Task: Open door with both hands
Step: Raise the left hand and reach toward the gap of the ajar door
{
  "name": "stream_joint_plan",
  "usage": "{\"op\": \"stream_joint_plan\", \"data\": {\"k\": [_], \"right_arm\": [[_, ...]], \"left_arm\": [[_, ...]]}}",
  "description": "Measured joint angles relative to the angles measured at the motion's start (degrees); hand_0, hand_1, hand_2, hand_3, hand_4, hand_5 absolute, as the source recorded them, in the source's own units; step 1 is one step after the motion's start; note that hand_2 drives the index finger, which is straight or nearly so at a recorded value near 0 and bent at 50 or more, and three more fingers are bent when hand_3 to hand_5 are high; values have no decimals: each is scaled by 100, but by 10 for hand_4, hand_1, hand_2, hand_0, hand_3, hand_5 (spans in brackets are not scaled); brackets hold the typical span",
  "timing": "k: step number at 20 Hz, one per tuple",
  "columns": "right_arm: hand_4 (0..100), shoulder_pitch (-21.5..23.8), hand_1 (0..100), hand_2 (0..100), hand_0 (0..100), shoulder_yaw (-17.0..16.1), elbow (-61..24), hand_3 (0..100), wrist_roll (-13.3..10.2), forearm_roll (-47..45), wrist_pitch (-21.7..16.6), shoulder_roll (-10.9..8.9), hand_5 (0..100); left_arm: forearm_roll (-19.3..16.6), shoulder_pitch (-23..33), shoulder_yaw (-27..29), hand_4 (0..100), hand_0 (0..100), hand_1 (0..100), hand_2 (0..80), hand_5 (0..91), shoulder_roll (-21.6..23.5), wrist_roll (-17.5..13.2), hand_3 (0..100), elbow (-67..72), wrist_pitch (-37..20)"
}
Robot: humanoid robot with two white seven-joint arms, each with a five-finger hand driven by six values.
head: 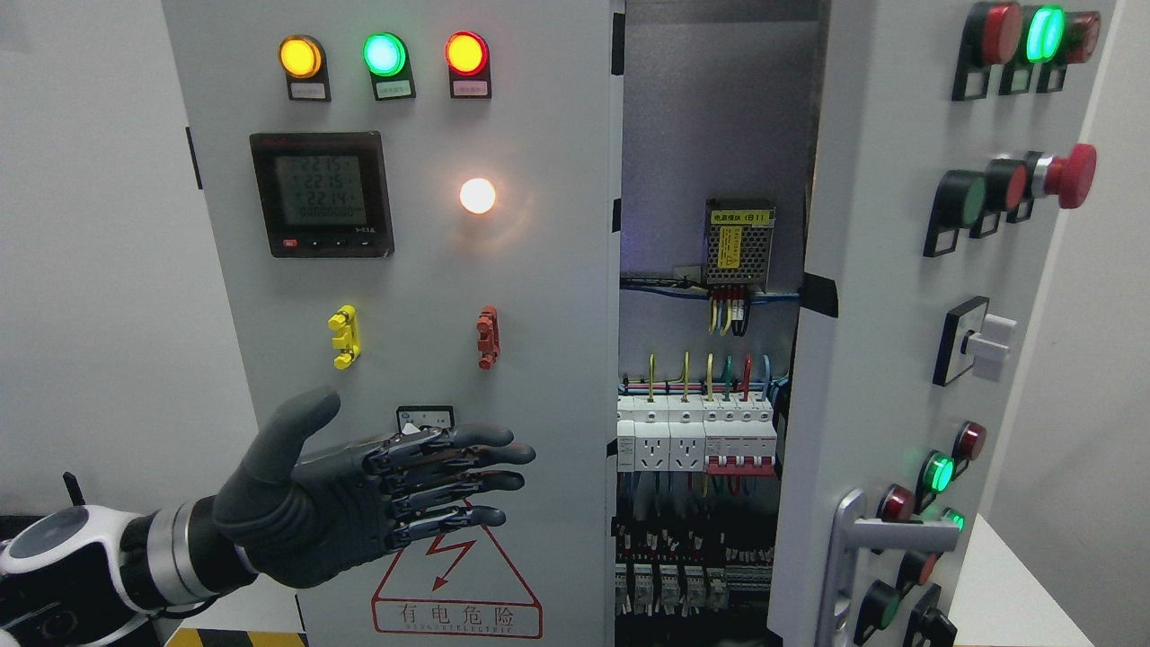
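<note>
Right door [889,296] already swung ajar, wiring exposed; left door [404,270] shut. Left robot hand [404,485] open in front of the left door, fingers extended, gripping nothing. Doors look like stiff, smooth sheet metal; best hold: free edge or metal handle [876,539].

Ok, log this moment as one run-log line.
left hand: open, fingers extended in front of left door, holding nothing | right hand: not in view | right door: swung open | breakers: exposed
</note>
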Motion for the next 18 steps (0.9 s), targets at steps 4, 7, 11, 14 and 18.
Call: {"op": "stream_joint_plan", "data": {"k": [4,7,11,14,18], "right_arm": [[0,0,0,0,383,0,0,0,0,0,-3,0,0],[0,0,0,0,383,0,0,0,-1,0,-3,0,0],[0,0,0,0,384,0,0,0,-1,0,-4,0,0],[0,0,0,0,384,0,0,0,-1,0,-4,0,0],[0,0,0,0,383,0,0,0,-1,0,-4,0,0]], "left_arm": [[440,-737,-608,0,0,0,0,0,-299,3,0,118,27],[804,-1205,-1014,0,0,0,0,0,-574,23,0,232,42],[1140,-1622,-1401,0,0,0,0,0,-933,274,0,361,44],[1281,-1789,-1571,0,0,0,0,0,-1173,452,0,433,46],[1375,-1896,-1645,0,0,0,0,0,-1466,561,0,501,56]]}}
